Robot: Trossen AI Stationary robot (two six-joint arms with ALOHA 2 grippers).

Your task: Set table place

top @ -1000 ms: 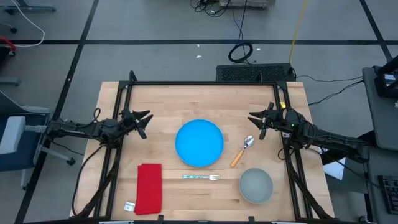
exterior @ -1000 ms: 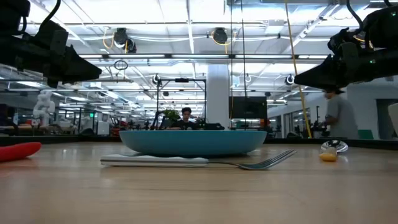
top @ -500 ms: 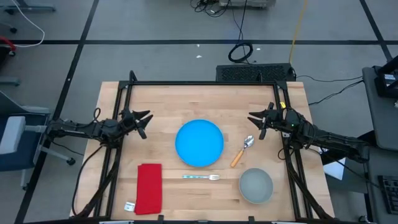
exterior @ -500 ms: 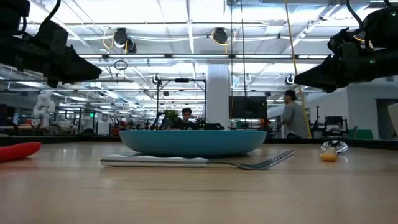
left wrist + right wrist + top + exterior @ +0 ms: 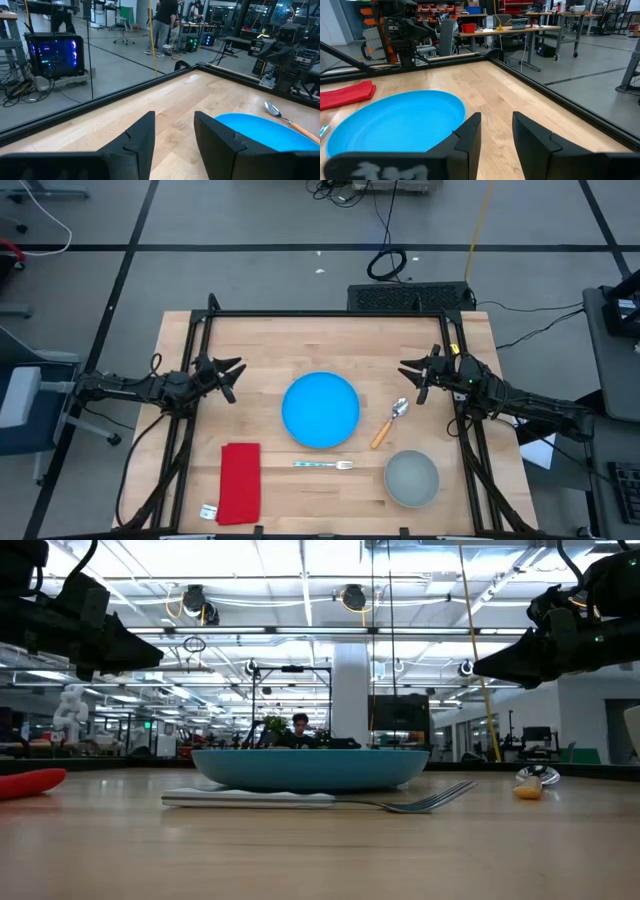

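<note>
1. Your blue plate [image 5: 320, 410] sits near the middle of the table [image 5: 260, 340], roughly midway between your two grippers and well apart from both.
2. The spoon [image 5: 390, 422] with the orange handle lies just off the plate's right side, bowl end pointing toward the right gripper [image 5: 412, 374]; of all the pieces it lies closest to that gripper, but the two do not touch.
3. The fork [image 5: 323, 465] lies flat just beyond the plate on the near-edge side, parallel to the near edge, tines pointing right.
4. The grey bowl [image 5: 411, 478] stands toward the near right corner, apart from the plate and the fork.
5. A red cloth [image 5: 240, 482] lies toward the near left corner, with a small tag [image 5: 208, 511] beside it at the near edge.
6. Your left gripper [image 5: 232, 375] hangs above the left side of the table, pointing at the plate; its fingers [image 5: 142, 142] are spread with a clear gap, holding nothing and touching nothing.
7. Your right gripper hangs above the right side of the table, pointing in at the plate; its fingers [image 5: 469, 137] are likewise parted, empty, and clear of the wood.
8. In the low view both grippers sit well above the tabletop, and a person [image 5: 300, 728] shows in the room behind the plate.
</note>
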